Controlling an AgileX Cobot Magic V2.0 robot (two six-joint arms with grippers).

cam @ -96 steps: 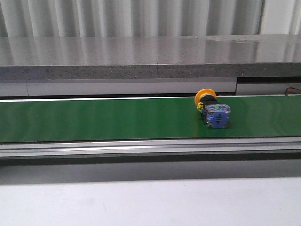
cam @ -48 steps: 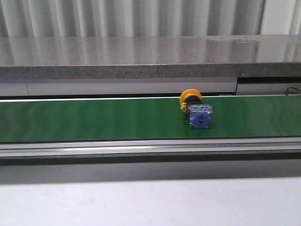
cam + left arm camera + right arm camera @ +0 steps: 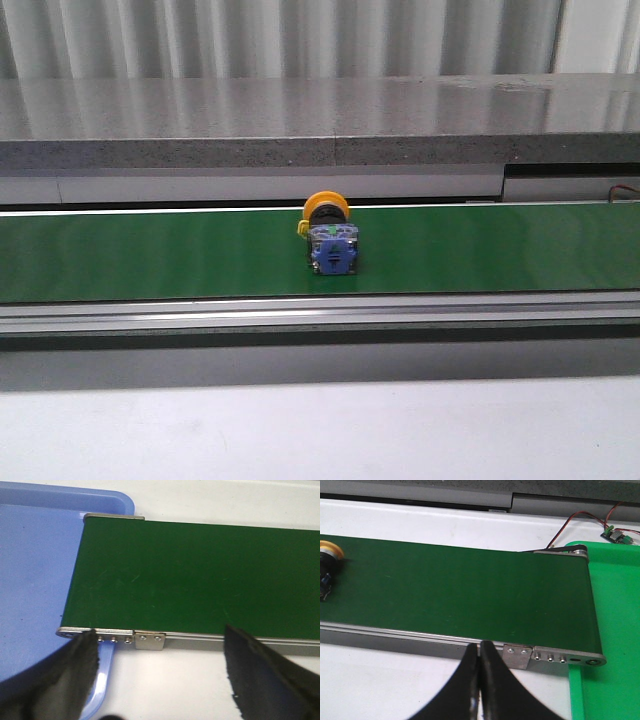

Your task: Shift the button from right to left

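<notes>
Push-button switch (image 3: 329,240) lying on its side mid-way along the green conveyor belt (image 3: 150,255) — blue base toward the camera. Left gripper (image 3: 160,672) spread wide; right gripper (image 3: 480,677) pinched closed — holding nothing.

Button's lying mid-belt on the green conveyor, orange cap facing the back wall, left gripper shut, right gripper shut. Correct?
Not quite: the left gripper is open. The left wrist view shows its fingers spread wide apart over the conveyor edge. The rest holds: the button lies mid-belt with its orange cap toward the back wall, and the right gripper is shut with its fingers pressed together.
</notes>
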